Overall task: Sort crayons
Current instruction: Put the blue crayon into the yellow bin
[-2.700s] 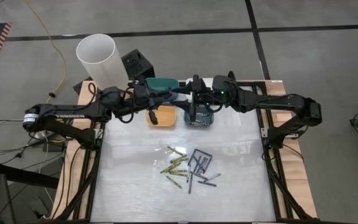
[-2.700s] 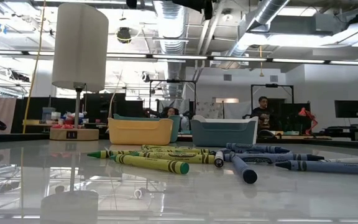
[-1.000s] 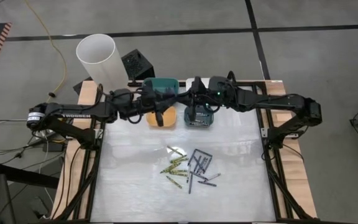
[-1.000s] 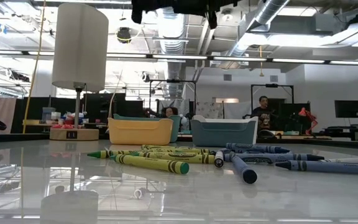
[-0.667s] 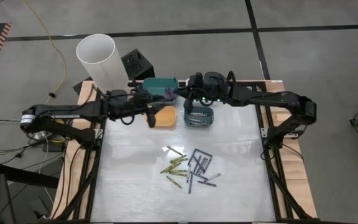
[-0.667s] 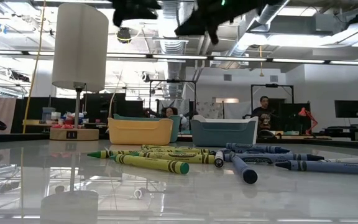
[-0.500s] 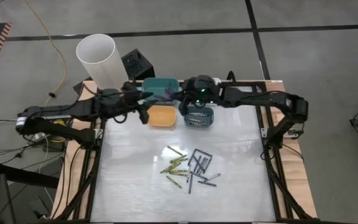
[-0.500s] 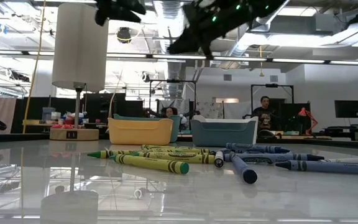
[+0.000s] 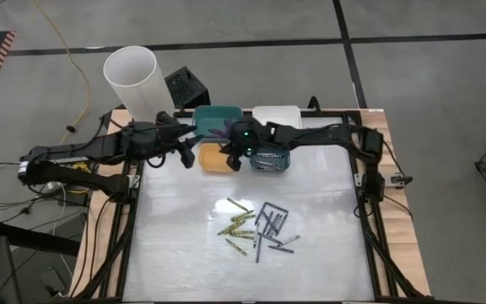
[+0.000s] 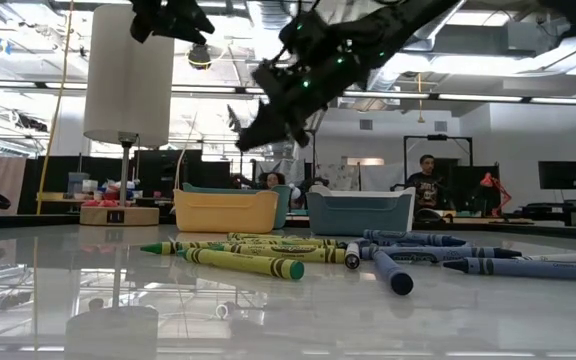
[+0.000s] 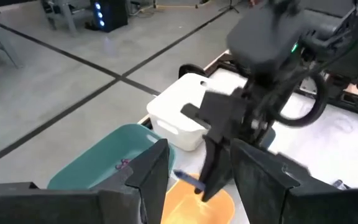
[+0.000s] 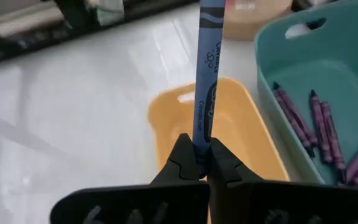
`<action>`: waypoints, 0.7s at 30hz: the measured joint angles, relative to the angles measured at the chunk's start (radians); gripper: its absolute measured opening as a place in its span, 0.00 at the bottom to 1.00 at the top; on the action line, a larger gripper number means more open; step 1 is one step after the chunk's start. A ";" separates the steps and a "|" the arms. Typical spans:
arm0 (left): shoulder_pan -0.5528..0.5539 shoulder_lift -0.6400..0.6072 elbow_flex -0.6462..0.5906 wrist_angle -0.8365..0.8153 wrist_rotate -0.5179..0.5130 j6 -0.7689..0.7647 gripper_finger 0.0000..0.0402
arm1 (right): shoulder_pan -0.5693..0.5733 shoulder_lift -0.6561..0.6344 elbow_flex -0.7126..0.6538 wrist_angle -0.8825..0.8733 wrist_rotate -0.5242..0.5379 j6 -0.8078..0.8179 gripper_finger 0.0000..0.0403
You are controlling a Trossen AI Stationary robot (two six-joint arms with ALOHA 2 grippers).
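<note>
A blue crayon [image 12: 205, 74] stands pinched at its lower end between the fingers of the right gripper [image 12: 196, 163], its length sticking out past the fingertips. Directly beneath that gripper lies the yellow bin [image 12: 166, 118], and just behind it, the teal bin [image 12: 278, 56] holds several purple crayons [image 12: 319, 127]. In the high view the right gripper [image 9: 229, 152] hangs over the yellow bin [image 9: 212, 163], with the grey-blue bin [image 9: 270, 160] under the arm behind it and a white bin [image 9: 277, 115] farther back. Well in front of the gripper, mid-table, the loose crayons [image 9: 256, 226] lie in a heap, yellow-green ones beside blue and grey ones. The left gripper [image 9: 190, 156] sits just beside the yellow bin, fingers apart and holding nothing. A white cylinder [image 9: 135, 78] stands on the table's back corner
</note>
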 joint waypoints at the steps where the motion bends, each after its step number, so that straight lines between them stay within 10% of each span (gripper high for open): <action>1: 0.000 -0.001 0.000 -0.005 0.000 0.002 0.40 | 0.000 0.021 0.024 -0.022 0.000 -0.017 0.00; 21: 0.002 -0.002 0.000 -0.076 -0.043 0.006 0.40 | 0.025 0.293 0.299 -0.386 0.058 -0.237 0.06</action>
